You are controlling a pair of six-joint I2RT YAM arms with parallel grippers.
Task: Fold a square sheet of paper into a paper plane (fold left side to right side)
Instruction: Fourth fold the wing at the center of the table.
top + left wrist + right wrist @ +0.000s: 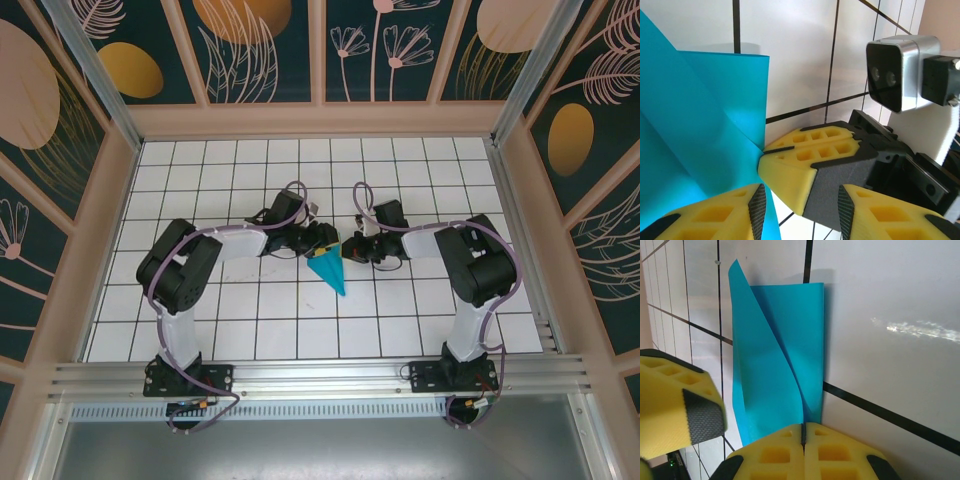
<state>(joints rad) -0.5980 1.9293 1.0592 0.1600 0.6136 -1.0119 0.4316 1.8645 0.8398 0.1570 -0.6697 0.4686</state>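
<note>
Seen from above, the paper plane (329,272) lies mid-worktop (200,310), its wide far end at the left hand (323,239) and right hand (352,247); the left wrist view shows the left hand (801,206) released, its fingers spread beside the plane; the right wrist view shows the right hand (803,434) clenched on its raised fold.

The sheet of paper (328,268) is bright cyan-blue, plain and unmarked, folded into a narrow wedge. In the top view it lies on the white gridded table (200,170) just right of centre. Its wide end points up the frame and its sharp tip points to the lower right.

In the right wrist view the sheet of paper (775,365) shows 2 overlapping layers. 1 flap rises to a corner at the upper left, and a diagonal crease runs down to the bottom centre. There the closed right gripper (803,429) pinches its edge. In the left wrist view the paper (690,130) fills the left side, creased and partly lifted.
</note>
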